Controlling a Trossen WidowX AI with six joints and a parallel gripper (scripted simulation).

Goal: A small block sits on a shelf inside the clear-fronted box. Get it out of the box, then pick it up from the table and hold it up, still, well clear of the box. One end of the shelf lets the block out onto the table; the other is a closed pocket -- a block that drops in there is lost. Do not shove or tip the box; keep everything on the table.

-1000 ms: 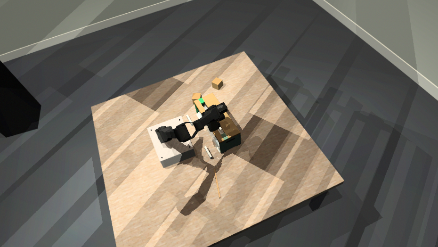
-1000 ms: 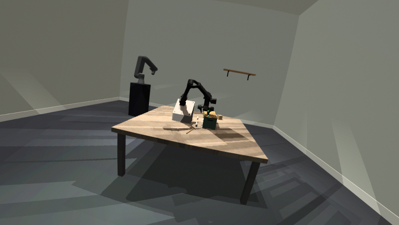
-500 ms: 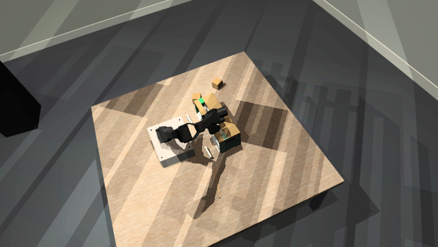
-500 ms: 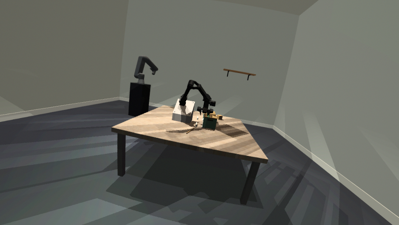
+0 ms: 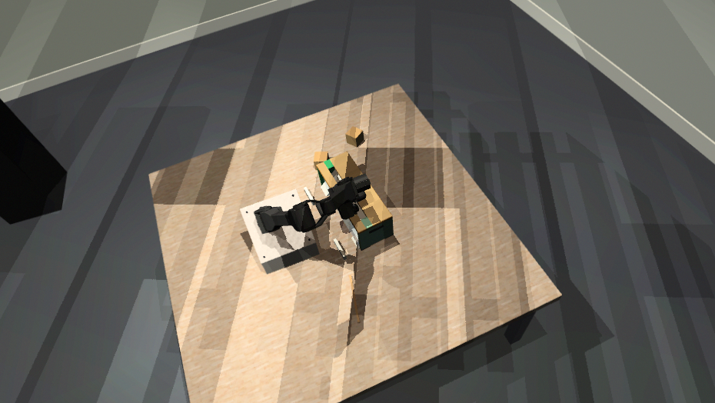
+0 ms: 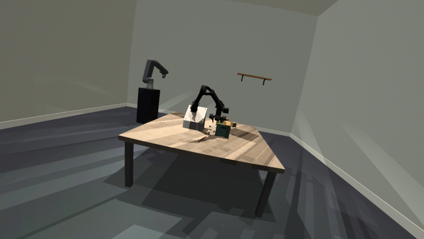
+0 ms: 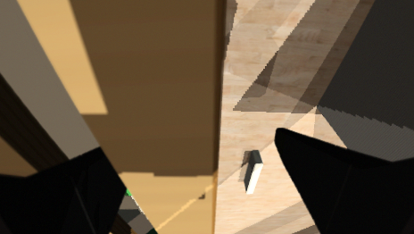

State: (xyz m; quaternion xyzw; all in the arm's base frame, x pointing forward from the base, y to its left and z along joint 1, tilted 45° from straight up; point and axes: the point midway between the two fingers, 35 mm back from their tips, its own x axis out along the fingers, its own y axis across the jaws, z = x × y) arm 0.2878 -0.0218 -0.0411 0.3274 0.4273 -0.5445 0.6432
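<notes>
The box (image 5: 377, 208) (image 6: 223, 130) (image 7: 156, 80) has a tan top and a dark green end and stands mid-table. My gripper (image 5: 347, 210) (image 6: 212, 118) (image 7: 208, 137) is open and empty. It points down over the box's edge on the robot side, with one finger above the tan top and the other above the table. A small green patch (image 7: 129, 193) shows by the left finger. Green also shows at the box's far end (image 5: 327, 164). I cannot make out the block on the shelf. A tan cube (image 5: 320, 158) sits on the table against the box's far end.
A second tan cube (image 5: 354, 136) lies farther back. White pegs (image 5: 307, 192) (image 5: 339, 246) (image 7: 253, 171) lie beside the box. A thin stick (image 5: 354, 295) (image 6: 201, 138) lies toward the front. My white base block (image 5: 270, 244) (image 6: 194, 121) is left of the box.
</notes>
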